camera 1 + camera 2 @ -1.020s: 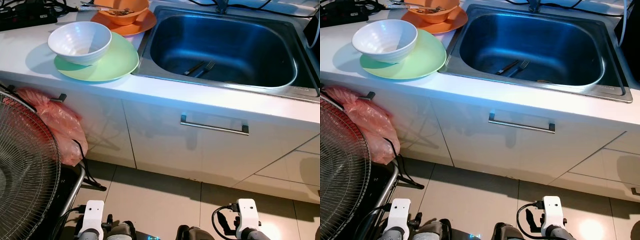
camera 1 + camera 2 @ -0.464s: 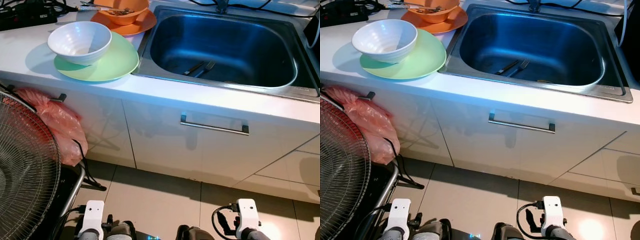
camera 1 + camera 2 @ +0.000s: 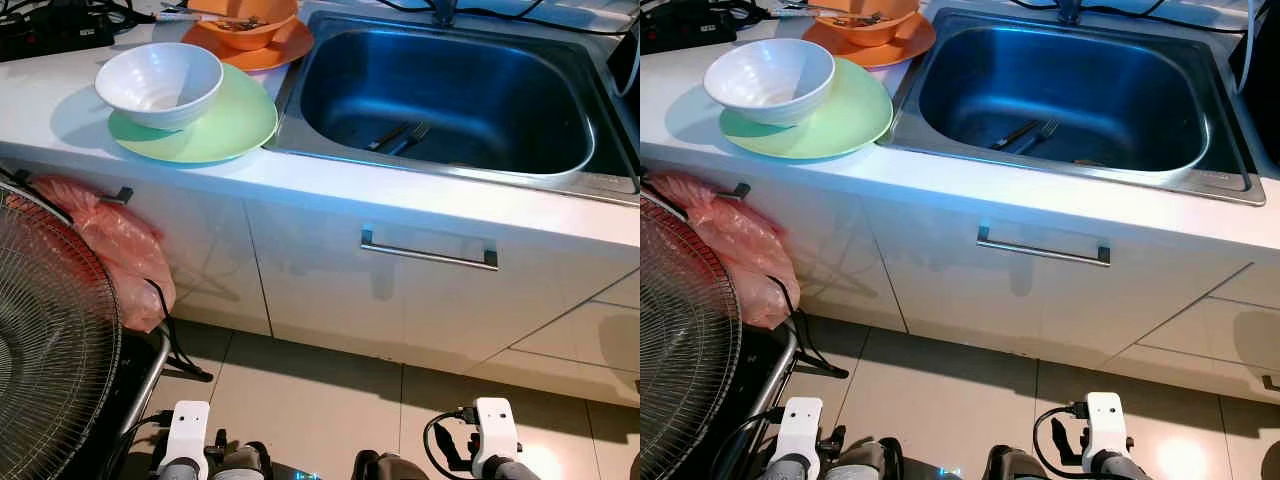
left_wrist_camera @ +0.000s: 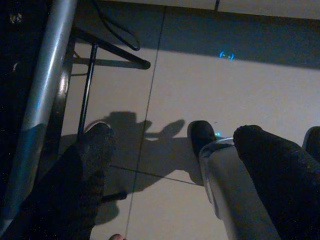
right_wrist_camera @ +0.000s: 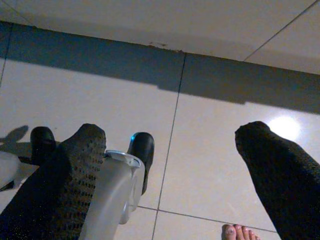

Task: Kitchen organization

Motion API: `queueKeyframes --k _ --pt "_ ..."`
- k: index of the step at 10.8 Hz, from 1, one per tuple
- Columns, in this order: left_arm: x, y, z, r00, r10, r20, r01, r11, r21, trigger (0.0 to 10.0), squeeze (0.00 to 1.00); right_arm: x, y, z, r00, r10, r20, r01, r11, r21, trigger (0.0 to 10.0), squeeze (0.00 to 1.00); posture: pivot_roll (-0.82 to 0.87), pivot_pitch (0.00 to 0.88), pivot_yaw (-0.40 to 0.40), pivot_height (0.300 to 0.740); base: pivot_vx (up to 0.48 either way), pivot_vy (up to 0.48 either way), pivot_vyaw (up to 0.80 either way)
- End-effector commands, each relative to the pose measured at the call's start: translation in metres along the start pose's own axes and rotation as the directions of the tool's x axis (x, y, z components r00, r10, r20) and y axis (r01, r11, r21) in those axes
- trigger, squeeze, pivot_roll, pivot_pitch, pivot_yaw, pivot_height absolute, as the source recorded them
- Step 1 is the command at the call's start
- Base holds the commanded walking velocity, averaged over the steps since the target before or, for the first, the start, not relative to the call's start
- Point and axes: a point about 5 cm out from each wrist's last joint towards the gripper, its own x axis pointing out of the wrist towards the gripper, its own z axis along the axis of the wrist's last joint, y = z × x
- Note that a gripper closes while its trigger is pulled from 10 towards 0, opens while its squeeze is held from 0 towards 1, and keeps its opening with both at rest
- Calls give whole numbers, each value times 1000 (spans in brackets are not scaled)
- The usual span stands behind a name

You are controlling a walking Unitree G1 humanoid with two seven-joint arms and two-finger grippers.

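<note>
A white bowl point(image 3: 160, 82) rests on a green plate point(image 3: 222, 128) on the white counter point(image 3: 60, 110), left of the steel sink point(image 3: 600, 178). Behind them an orange bowl point(image 3: 245, 20) holding scraps sits on an orange plate point(image 3: 285, 48). A fork point(image 3: 408, 136) and another utensil lie on the sink's bottom. Both arms hang low by the floor. My left gripper point(image 4: 172, 145) is open over the tiles, and my right gripper point(image 5: 172, 145) is open too, nothing between the fingers of either.
A closed cabinet door with a metal handle point(image 3: 428, 255) is below the sink. A standing fan point(image 3: 50, 340) and a pink plastic bag point(image 3: 120, 250) are at the left. A person's toes point(image 5: 240, 233) show on the tiled floor near my right gripper.
</note>
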Motion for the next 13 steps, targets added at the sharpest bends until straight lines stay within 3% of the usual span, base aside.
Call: queueKeyframes --k 1,13 --pt "-3 0 -11 999 5 -40 -5 1000 -11 10000 0 -2 -1 -6 1000 6 -28 -6 1000 1 10000 0 54 198 -33 740 0 0 0" --pt "-3 -1 -11 999 9 -41 -9 1000 -16 10000 0 -2 -2 -5 1000 3 -27 -3 1000 5 10000 0 56 198 -36 740 0 0 0"
